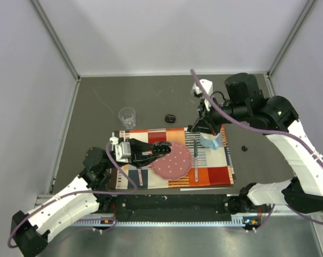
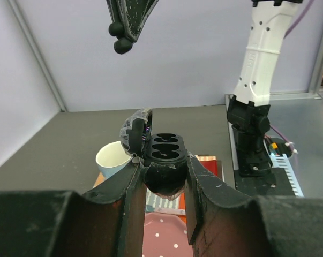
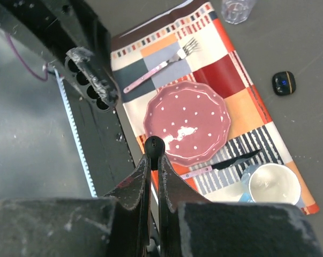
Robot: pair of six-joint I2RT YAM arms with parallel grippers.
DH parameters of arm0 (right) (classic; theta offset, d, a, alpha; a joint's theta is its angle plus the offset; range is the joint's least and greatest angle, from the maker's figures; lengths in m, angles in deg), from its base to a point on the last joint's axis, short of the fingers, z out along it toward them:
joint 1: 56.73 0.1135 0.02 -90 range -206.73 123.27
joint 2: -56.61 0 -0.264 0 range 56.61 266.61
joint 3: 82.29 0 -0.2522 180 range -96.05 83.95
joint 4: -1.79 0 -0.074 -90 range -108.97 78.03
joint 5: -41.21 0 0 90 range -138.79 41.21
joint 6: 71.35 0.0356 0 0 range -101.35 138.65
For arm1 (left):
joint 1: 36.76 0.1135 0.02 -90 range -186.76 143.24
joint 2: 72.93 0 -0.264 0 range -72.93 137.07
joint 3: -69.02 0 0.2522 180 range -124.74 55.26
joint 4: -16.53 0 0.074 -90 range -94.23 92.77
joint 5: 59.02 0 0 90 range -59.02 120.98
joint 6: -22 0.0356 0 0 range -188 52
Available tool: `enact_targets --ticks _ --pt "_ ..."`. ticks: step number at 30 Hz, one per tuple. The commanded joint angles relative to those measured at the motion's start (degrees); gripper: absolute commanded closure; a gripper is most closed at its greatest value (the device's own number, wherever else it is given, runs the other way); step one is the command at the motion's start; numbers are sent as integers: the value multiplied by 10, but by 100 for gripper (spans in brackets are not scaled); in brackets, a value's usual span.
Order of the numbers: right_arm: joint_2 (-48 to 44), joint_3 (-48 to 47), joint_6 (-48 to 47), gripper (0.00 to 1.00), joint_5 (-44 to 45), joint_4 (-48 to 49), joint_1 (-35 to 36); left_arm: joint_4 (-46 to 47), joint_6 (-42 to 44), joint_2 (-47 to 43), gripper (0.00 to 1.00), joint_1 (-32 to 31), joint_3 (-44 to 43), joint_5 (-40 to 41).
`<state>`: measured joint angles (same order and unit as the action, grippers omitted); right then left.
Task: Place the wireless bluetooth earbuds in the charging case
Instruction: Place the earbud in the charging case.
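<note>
My left gripper (image 1: 162,149) is shut on the open charging case (image 2: 166,149) and holds it above the pink plate (image 1: 172,161). The lid (image 2: 134,131) stands up on the left and the dark wells face up. In the right wrist view the case (image 3: 89,85) shows at upper left. My right gripper (image 3: 154,156) is shut on a tiny black earbud (image 3: 154,144). It hangs in the air to the right of the case and higher, near the mug (image 1: 210,140). In the left wrist view its tip and the earbud (image 2: 121,46) show at the top. A small black speck (image 1: 244,147), maybe the other earbud, lies right of the placemat.
A patterned placemat (image 1: 217,174) carries the plate, a fork (image 1: 140,174), a knife (image 1: 196,158) and the blue mug. A clear glass (image 1: 127,116) and a small black rounded object (image 1: 170,118) with a blue light stand behind the mat.
</note>
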<state>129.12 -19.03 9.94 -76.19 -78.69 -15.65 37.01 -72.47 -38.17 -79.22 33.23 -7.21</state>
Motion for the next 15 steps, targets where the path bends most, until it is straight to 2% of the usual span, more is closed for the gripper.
enact_targets --ticks 1,4,15 --pt "10 -29 -64 100 45 -54 66 -19 11 14 100 3 -40 -49" --pt "9 -34 -79 100 67 -63 120 -43 18 30 100 4 -57 -64" --pt "47 -67 -86 100 104 -60 200 -84 17 87 100 5 -105 -109"
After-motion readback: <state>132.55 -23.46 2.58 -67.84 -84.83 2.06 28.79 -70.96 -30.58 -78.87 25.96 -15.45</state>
